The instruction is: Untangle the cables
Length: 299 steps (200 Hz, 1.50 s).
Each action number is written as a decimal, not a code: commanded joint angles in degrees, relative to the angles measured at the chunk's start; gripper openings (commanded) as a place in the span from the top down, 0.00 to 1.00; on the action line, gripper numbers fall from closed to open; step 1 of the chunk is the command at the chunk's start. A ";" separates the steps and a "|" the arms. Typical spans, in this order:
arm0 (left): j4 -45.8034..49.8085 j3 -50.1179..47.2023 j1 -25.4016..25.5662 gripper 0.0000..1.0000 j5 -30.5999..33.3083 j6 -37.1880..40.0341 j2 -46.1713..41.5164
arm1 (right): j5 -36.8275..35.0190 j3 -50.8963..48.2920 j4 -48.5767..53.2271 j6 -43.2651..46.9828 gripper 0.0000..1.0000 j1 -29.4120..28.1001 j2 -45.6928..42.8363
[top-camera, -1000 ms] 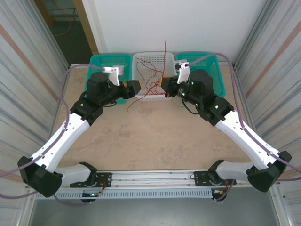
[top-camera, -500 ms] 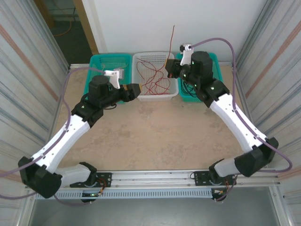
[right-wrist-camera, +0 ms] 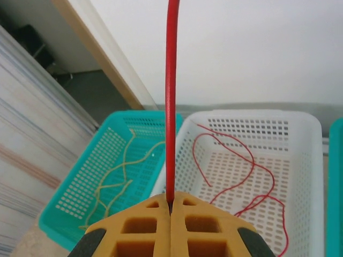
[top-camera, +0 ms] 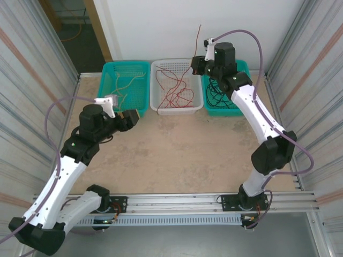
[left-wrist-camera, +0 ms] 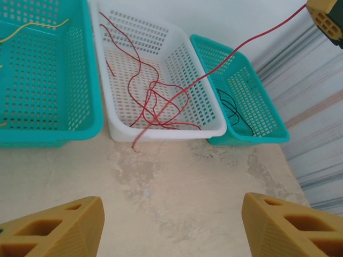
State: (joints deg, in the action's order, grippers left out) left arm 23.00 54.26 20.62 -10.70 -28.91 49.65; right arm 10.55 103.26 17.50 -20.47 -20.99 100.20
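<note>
Several red cables [top-camera: 174, 93] lie tangled in the white basket [top-camera: 161, 110]. My right gripper [top-camera: 196, 65] hangs above that basket's back right corner, shut on one red cable [right-wrist-camera: 171, 107] whose free end sticks up past the fingers. From the pile this strand rises taut [left-wrist-camera: 252, 40] to the right gripper [left-wrist-camera: 326, 16]. One red end [left-wrist-camera: 134, 145] droops over the basket's front rim onto the table. My left gripper [top-camera: 134, 119] is open over bare table in front of the baskets, its fingertips [left-wrist-camera: 59, 225] wide apart with nothing between them.
Pale yellow cables [top-camera: 122, 85] lie in the left teal basket [top-camera: 104, 80]. Black cables [top-camera: 220, 96] lie in the right teal basket [top-camera: 244, 69]. All three baskets stand along the back wall. Corrugated metal walls close both sides.
My right gripper has moved back over the baskets, pulling its red cable along. The left arm has drawn back to the left, away from the white basket.
</note>
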 commanded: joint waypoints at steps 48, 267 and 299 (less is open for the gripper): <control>0.35 -3.57 -0.56 0.33 -0.86 -2.41 -1.41 | 1.98 21.07 6.32 1.89 1.00 4.63 15.85; 1.87 -7.16 -4.54 0.32 -1.53 -4.90 -3.76 | 10.33 29.85 11.98 0.13 0.54 4.63 30.50; 4.07 -7.60 -4.54 0.31 -0.37 -5.62 -7.68 | 11.40 25.54 13.90 0.93 0.55 3.33 24.77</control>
State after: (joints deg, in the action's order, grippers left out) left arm 25.28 47.11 16.45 -11.49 -33.28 45.32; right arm 21.28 130.69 30.46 -21.78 -16.23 133.60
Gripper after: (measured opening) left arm 0.684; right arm 0.456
